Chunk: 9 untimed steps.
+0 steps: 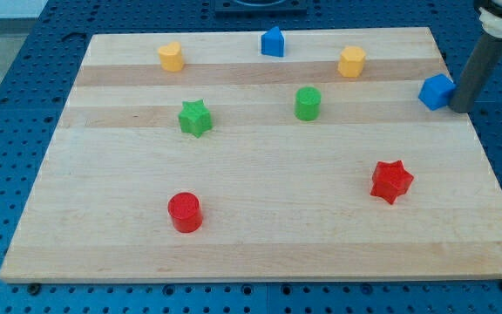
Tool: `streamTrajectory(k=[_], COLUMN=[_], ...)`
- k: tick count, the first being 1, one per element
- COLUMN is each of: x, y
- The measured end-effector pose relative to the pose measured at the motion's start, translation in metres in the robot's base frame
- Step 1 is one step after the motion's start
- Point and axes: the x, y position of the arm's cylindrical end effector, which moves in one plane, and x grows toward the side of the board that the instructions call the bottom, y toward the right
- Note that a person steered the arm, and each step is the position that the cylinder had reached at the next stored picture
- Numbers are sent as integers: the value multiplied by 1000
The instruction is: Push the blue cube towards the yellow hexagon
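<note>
Wooden board (260,235) spans view. Blue cube (436,91) sits just left of our tip (460,108), touching or nearly. Yellow hexagon (351,62) farther left, slightly toward top. No fingers, plain rod. We judge cube light, rigid, slippery; push its right face centrally.

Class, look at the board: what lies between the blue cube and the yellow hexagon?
Nothing: in the camera view only bare wood separates the blue cube from the yellow hexagon. My tip sits against the cube's right side.
</note>
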Motion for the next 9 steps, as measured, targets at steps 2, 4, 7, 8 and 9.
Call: streamTrajectory(k=[2, 4, 7, 8, 9], x=[-26, -26, -48, -50, -50], y=[-6, -14, -14, -13, -26])
